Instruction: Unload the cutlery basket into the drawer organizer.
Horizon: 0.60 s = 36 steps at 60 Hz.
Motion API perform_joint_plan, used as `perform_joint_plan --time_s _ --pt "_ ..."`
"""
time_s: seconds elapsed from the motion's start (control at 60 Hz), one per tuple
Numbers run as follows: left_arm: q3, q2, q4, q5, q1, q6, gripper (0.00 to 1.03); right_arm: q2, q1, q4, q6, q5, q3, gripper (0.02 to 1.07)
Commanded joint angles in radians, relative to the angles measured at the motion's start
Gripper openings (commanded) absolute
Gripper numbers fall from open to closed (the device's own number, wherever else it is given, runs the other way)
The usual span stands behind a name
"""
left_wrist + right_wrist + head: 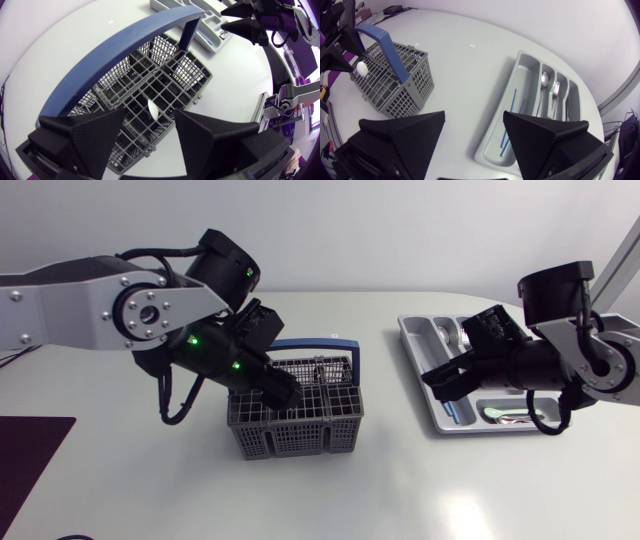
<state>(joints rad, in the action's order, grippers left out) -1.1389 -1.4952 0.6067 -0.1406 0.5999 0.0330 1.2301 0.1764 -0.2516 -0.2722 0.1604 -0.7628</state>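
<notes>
The left arm (90, 305) enters from the left side with its elbow raised and its forearm angled down toward the middle. The left gripper (149, 116) points downward, fingers (95, 137) spread wide, gripping nothing. The right arm (585, 360) enters from the right side, wrist turned inward. The right gripper (474, 119) is spread wide and holds nothing.

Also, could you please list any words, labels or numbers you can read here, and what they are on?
No text can be read.
Table: one tiny pale mark, too small to read.
Cutlery basket and drawer organizer: no print visible.
</notes>
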Motion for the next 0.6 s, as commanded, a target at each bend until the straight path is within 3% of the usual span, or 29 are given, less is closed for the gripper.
perform_joint_plan --time_s 0.0,0.25,0.583 --pt "-0.038 -0.037 -0.021 0.006 -0.026 -0.021 0.86 0.003 0.021 0.025 0.027 -0.009 0.043 0.86" --pt "-0.007 -0.014 -0.038 0.007 -0.042 0.001 0.86 -0.018 0.041 0.029 0.014 -0.001 0.065 0.86" --pt "0.071 0.075 -0.048 0.01 -0.049 0.045 0.86 -0.165 0.218 0.061 -0.035 0.039 0.14 0.86"
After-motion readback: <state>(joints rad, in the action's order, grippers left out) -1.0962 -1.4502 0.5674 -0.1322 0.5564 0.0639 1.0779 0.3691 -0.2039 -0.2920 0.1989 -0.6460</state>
